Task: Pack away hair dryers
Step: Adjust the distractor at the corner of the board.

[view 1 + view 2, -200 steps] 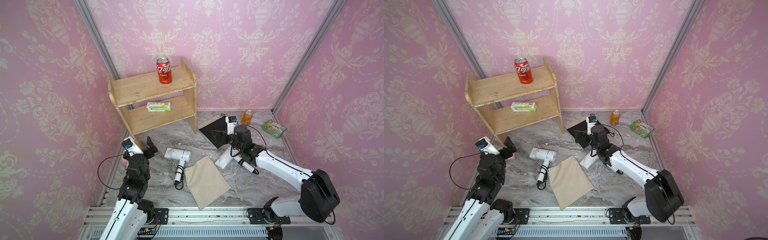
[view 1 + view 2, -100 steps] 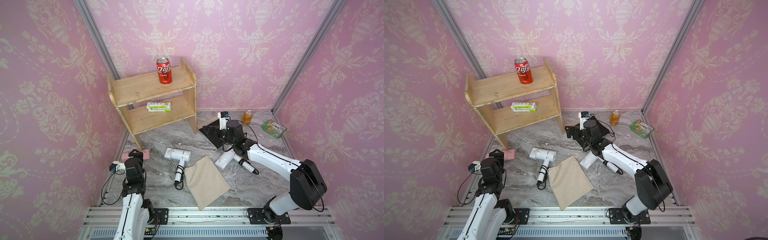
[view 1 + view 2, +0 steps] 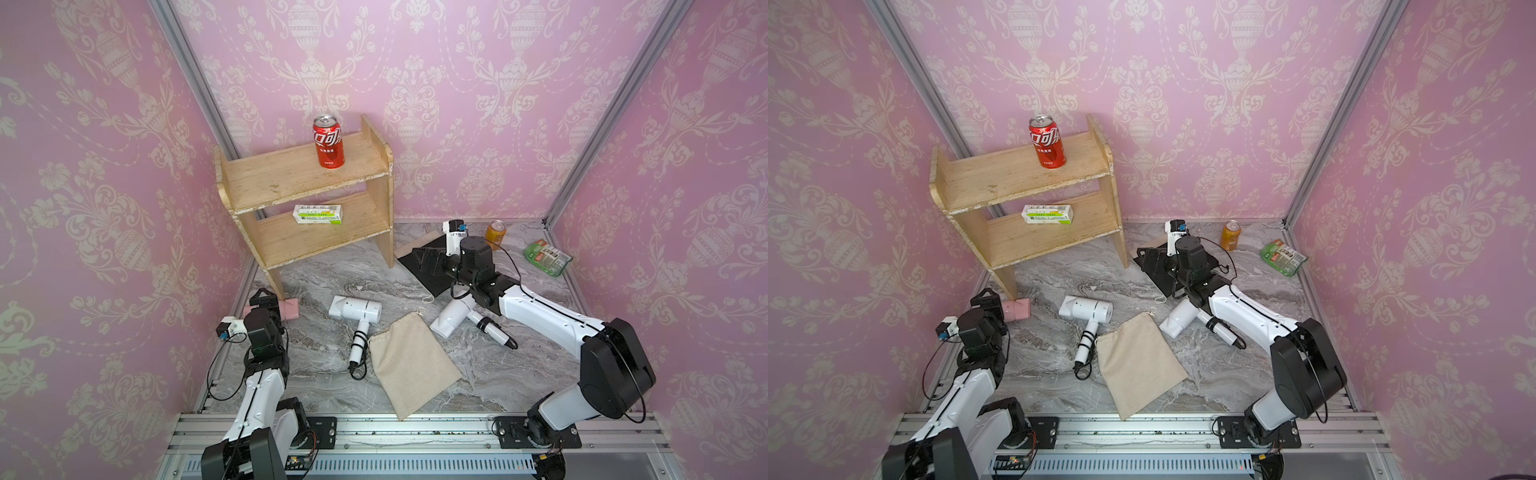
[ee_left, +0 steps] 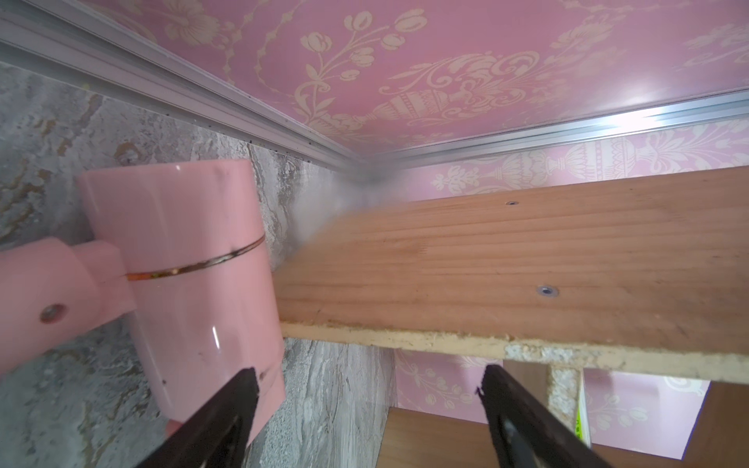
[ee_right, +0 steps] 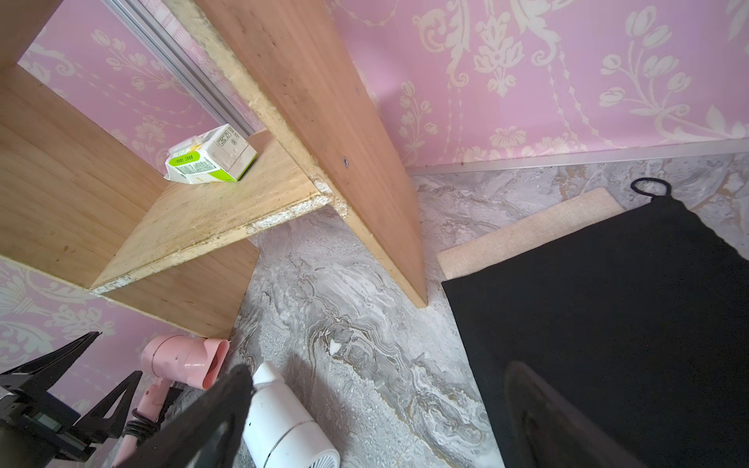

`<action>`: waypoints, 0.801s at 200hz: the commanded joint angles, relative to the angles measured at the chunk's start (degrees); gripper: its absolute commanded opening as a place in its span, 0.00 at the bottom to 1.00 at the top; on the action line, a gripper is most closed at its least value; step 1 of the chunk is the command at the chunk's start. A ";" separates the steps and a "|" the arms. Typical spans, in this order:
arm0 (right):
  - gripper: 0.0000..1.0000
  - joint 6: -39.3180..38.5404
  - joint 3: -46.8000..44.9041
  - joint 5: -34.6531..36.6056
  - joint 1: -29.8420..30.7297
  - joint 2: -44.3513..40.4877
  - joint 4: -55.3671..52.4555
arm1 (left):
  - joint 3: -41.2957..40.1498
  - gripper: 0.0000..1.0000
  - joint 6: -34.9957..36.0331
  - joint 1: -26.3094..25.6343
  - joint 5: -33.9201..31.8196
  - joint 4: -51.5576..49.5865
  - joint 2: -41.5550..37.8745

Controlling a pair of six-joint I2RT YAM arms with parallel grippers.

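Left wrist view: the pink hair dryer (image 4: 178, 259) lies on the marble floor (image 4: 48, 121) at the foot of the wooden shelf (image 4: 486, 263). Its barrel mouth pokes just inside one finger of the left gripper (image 4: 364, 377). The jaws are spread wide with nothing held, and we cannot tell whether that finger touches the barrel lip. The rest of the gap shows bare floor and the edge of the shelf board.

We judge the dryer light, with a hard, glossy shell that is likely slippery on the round barrel. The folding handle may swing at its hinge, so the better hold looks to be across the barrel, or on the handle close to the hinge.

The right gripper (image 5: 379, 366) is also fully spread and empty, well above the black pouch (image 5: 608, 316), whose edge lies between the jaws. A white hair dryer (image 5: 283, 429) shows just inside one finger, within the gap.

In a top view, the second white hair dryer (image 3: 451, 318) lies behind the right jaws, partly under the forearm, with the beige pouch (image 3: 411, 365) near it. None of the dryers is bagged yet.
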 commanded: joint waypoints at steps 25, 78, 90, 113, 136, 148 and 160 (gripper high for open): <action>1.00 -0.03 -1.36 -0.65 -0.72 -1.23 1.30 | 2.67 0.89 0.26 1.63 4.69 10.53 8.17; 1.00 -0.22 -1.75 -0.58 -1.04 -1.28 1.02 | 5.34 0.88 1.75 2.41 6.18 14.88 14.36; 1.00 -0.22 -1.56 -0.67 -1.04 -1.09 0.89 | 5.80 0.88 2.15 2.57 6.36 15.85 15.52; 1.00 -0.48 -1.46 -0.51 -1.10 -1.18 0.45 | 6.99 0.88 2.62 3.00 7.24 17.52 17.87; 1.00 -0.66 -1.42 -0.41 -1.21 -1.28 0.32 | 8.41 0.88 3.33 3.13 7.49 18.83 20.31; 1.00 -0.70 -1.36 -0.34 -1.21 -1.24 0.18 | 9.37 0.88 3.76 3.13 7.82 19.27 21.64; 1.00 -0.66 -1.35 -0.45 -1.22 -1.19 0.12 | 9.97 0.88 3.83 3.13 7.96 20.39 23.17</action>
